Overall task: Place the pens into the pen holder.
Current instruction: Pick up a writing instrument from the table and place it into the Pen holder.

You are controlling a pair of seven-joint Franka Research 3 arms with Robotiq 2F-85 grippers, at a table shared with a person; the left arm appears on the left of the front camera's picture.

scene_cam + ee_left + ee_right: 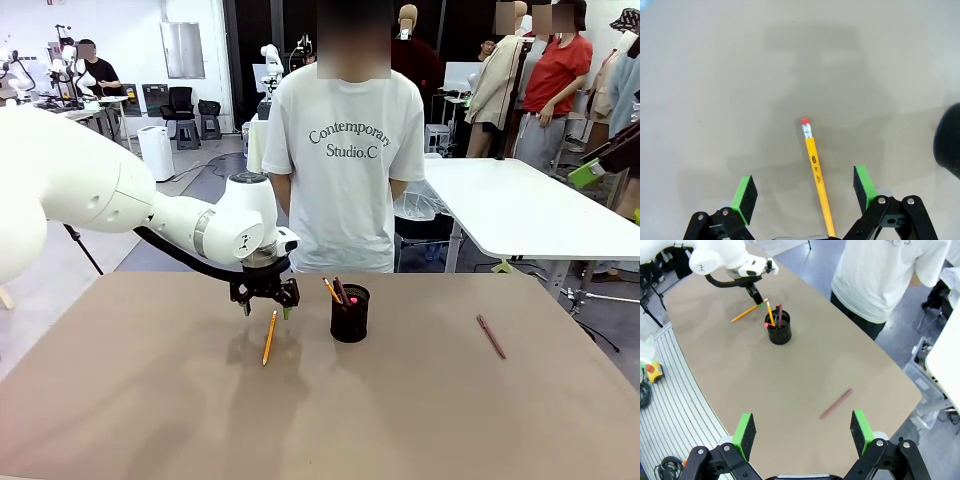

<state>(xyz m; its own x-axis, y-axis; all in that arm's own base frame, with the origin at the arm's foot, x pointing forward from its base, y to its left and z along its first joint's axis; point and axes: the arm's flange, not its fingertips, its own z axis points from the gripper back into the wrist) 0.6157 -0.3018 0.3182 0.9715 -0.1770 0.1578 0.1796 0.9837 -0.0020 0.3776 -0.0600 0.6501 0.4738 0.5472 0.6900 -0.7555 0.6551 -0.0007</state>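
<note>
Hovering tool: the left tool (pixel 267 310), jaws spread wide and empty, hangs low over the far end of a yellow pencil (pixel 269 338).
Pencil: it lies flat on the brown tabletop (pixel 150 420), just left of the holder, with its eraser end away from the robot. In the left wrist view it runs lengthwise between the green pads (pixel 746 197), slightly nearer one pad than the other.
Pen holder: the black wire-mesh pen holder (pixel 350 315) stands upright near the middle of the tabletop, close beside the left tool. A second yellow pencil (pixel 331 290) and a dark pen (pixel 342 291) already lean in it.
Maroon pen: the maroon pen (pixel 491 337) lies flat, well off to the right and apart from everything else.
Right tool: the right tool (pixel 803 432) is wide open and empty, high above the tabletop, looking down toward the maroon pen.
Person: a person (pixel 345 150) stands at the far edge, behind the holder.
Step, as judged: lining up to pinch the loose pencil; two pieces remain outside the holder.
Risk, off-centre pinch: the nearer pad may touch first and roll or skid the thin pencil out of the grip.
Risk, end grasp: held near its tip, the pencil may pivot and droop, making the drop hard to aim.
Risk, crowded holder: the leaning pencil and pen could block entry.
Risk, light holder: a brush from the tool might tip it.
</note>
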